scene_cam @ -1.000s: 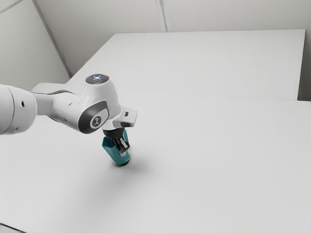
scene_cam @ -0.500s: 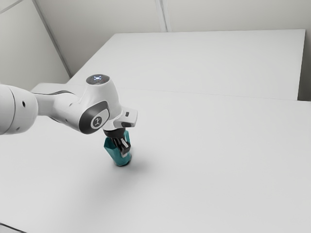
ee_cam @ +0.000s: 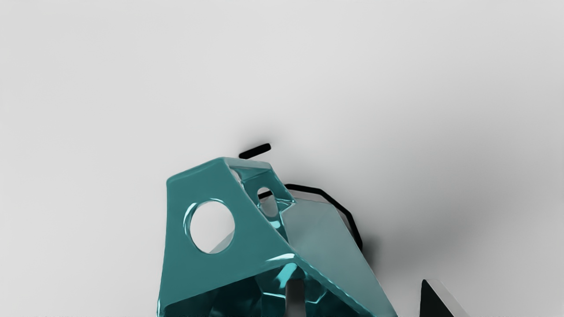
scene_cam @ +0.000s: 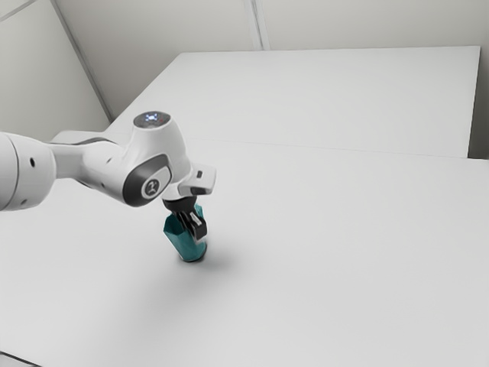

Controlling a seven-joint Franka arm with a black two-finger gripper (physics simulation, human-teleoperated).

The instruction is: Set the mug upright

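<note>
Mug (scene_cam: 183,245), teal and angular, rests on the white table (scene_cam: 328,252) in the exterior view, left of centre and below the frame's mid-height. Its wide mouth faces up and its narrower end is down on the tabletop; whether it sits perfectly flat cannot be told. White arm (scene_cam: 157,160) enters from the left edge, and the black gripper (scene_cam: 198,234) points down at the mug, overlapping it.

In the wrist view the mug has glossy, opaque flat facets, a large round hole in one panel, a smaller opening behind it, and a black band (ee_cam: 324,191) around its foot. The gripper's fingers (ee_cam: 295,299) stand spread: one reaches into the mouth, the other is outside, apart from the wall.
</note>
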